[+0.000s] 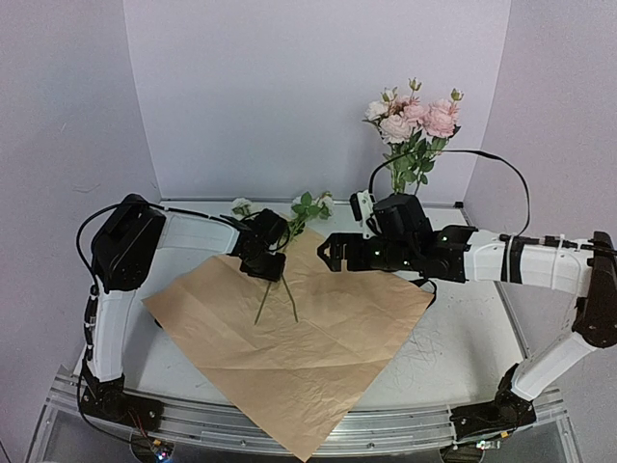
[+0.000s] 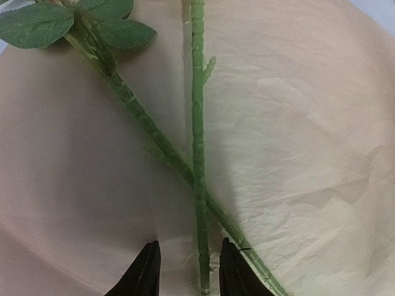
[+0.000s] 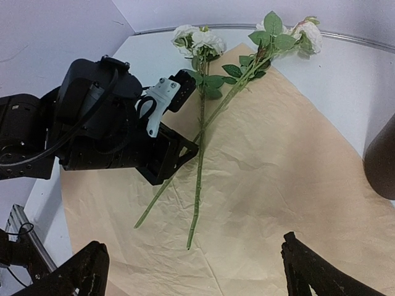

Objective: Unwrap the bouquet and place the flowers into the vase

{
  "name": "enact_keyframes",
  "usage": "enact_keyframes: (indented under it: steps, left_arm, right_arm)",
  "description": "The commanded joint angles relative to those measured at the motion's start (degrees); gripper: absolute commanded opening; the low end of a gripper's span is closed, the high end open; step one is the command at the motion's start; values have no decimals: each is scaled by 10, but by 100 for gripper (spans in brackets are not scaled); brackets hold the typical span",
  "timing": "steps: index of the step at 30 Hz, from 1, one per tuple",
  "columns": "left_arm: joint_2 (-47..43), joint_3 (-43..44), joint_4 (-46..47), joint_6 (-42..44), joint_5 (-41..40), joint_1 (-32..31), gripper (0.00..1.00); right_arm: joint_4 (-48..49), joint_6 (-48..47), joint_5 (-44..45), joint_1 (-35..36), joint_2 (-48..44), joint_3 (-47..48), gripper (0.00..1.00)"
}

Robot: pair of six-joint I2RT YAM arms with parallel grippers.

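Left gripper [image 2: 189, 246] straddles one stem [image 2: 197, 123], jaws not yet pinching. Second stem [image 2: 145, 123] crosses just ahead, so you may snag both. Right gripper [image 3: 192, 243] wide apart, empty.

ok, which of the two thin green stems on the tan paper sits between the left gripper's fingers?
The straight green stem, running between the left gripper fingers. The slanted leafy stem crosses it and passes outside them.

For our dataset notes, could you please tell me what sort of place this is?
Likely a robotics lab test cell: a left arm and right arm are bolted at the edge of a white table, with plain walls boxing it in.
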Motion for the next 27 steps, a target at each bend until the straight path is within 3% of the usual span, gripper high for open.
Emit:
enact_keyframes:
  steps: [1, 6, 11, 17, 27]
  left_arm:
    - [6, 23, -22, 5, -26, 1, 34]
    - [22, 36, -43, 7, -41, 1, 26]
    - [3, 37, -48, 6, -60, -1, 0]
    - [-88, 16, -45, 6, -101, -7, 0]
    - [-221, -33, -17, 3, -55, -7, 0]
  right_arm:
    - [10, 4, 15, 3, 3, -2, 98]
    - [10, 8, 14, 3, 3, -4, 98]
    - [11, 12, 20, 3, 0, -9, 98]
    - [11, 19, 18, 3, -5, -9, 98]
    - [18, 28, 0, 3, -7, 17, 98]
